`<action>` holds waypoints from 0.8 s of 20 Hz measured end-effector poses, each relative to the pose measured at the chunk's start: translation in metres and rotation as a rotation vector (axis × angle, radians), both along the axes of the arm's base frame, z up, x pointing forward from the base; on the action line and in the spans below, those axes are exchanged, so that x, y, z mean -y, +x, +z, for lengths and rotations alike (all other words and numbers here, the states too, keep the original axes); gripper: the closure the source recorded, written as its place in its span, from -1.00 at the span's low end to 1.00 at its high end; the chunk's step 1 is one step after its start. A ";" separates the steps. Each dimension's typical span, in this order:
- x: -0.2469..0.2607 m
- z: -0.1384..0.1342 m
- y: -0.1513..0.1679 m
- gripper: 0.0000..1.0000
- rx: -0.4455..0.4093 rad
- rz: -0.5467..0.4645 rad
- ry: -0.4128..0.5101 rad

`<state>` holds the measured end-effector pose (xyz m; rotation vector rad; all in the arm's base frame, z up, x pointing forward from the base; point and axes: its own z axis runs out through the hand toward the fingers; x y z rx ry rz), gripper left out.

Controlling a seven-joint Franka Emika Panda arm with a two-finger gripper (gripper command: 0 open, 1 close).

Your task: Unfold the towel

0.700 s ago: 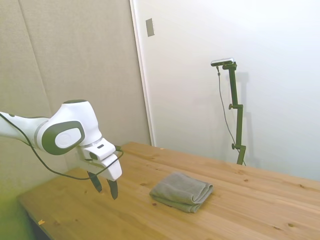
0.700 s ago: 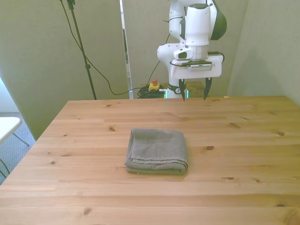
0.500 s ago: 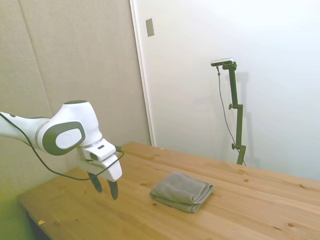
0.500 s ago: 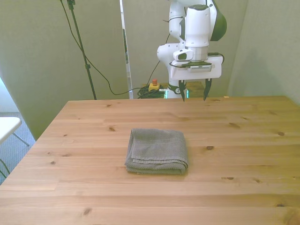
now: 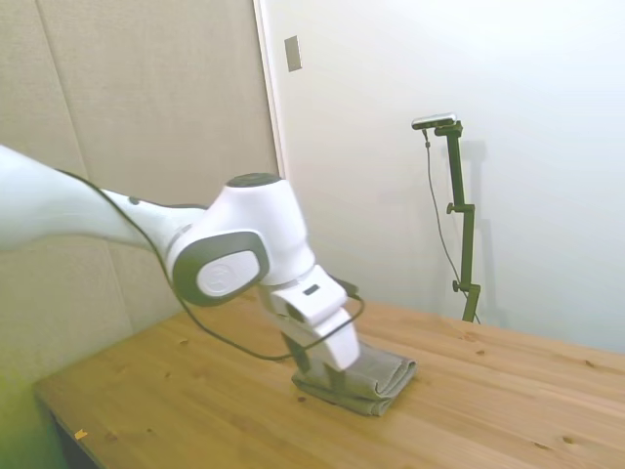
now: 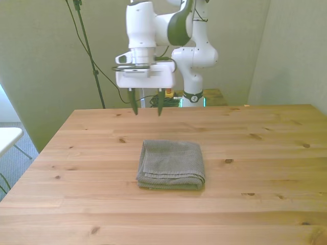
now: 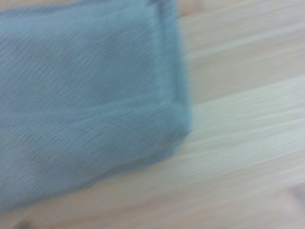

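The grey-taupe towel (image 6: 171, 164) lies folded in a thick rectangle near the middle of the wooden table (image 6: 265, 153). My gripper (image 6: 146, 108) hangs open in the air beyond the towel's far edge, toward the front view's left, with nothing between its fingers. From the side, the gripper (image 5: 320, 371) overlaps the near end of the towel (image 5: 383, 373) and hides part of it. A blurred corner of the towel (image 7: 86, 105) on bare wood (image 7: 243, 143) fills the wrist view.
Wood surrounds the towel on all sides. A small yellow box with a red button (image 6: 167, 93) sits by the robot's base behind the table's far edge. A white tabletop (image 6: 7, 137) pokes in at the front view's left.
The arm has swung from the front view's right to its left and come over to the towel. The gripper has stayed open. The towel has not moved.
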<state>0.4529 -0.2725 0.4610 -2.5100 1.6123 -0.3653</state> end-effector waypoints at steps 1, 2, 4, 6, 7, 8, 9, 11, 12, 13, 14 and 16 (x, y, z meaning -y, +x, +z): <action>0.035 -0.002 -0.003 -1.00 0.011 -0.012 0.022; 0.034 -0.002 -0.001 -1.00 0.007 -0.005 0.024; 0.023 -0.011 0.006 -1.00 0.007 0.010 0.016; 0.021 -0.026 0.013 -1.00 0.014 -0.004 0.028; 0.023 -0.033 0.017 -1.00 0.020 -0.023 0.059; 0.027 -0.039 0.022 -1.00 0.024 -0.031 0.094; 0.031 -0.045 0.026 -1.00 0.026 -0.031 0.132; 0.038 -0.051 0.036 -1.00 0.022 -0.018 0.206; 0.043 -0.052 0.042 -1.00 0.025 -0.013 0.234; 0.046 -0.053 0.046 -1.00 0.028 0.001 0.268; 0.049 -0.055 0.051 -1.00 0.029 0.024 0.306; 0.054 -0.059 0.057 -1.00 0.021 0.067 0.367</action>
